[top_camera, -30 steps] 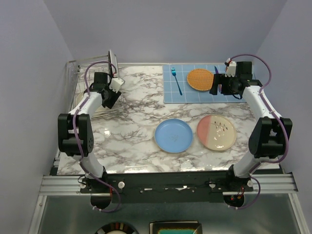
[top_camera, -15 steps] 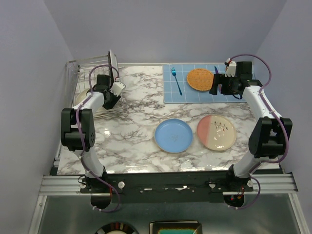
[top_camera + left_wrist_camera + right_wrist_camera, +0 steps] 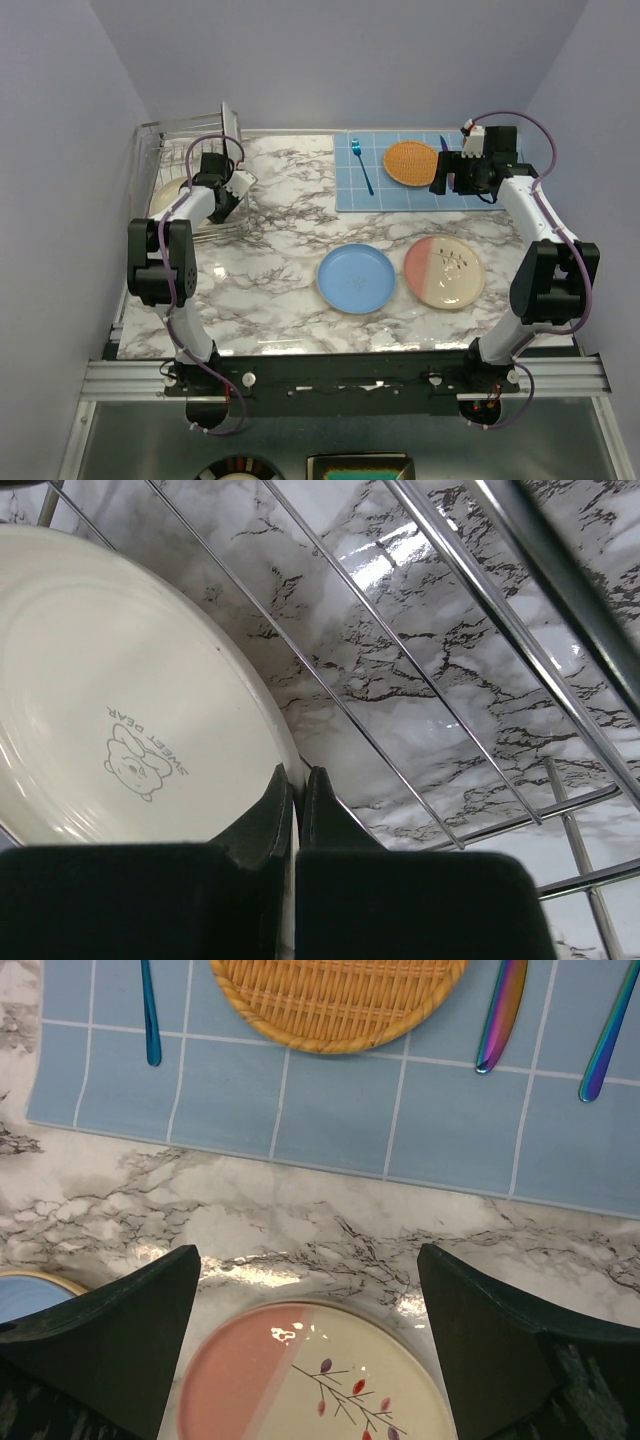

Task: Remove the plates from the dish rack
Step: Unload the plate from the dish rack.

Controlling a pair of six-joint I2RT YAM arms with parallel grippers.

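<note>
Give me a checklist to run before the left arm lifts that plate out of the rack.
1. Left gripper shut on the cream plate rim: ok.
2. Cream plate not snagged on the rack: cannot tell.
3. Upright plate behind the left wrist out of the lift path: cannot tell.
4. Bare table left of the blue plate for set-down: ok.
5. Right gripper open and far from the rack: ok.
</note>
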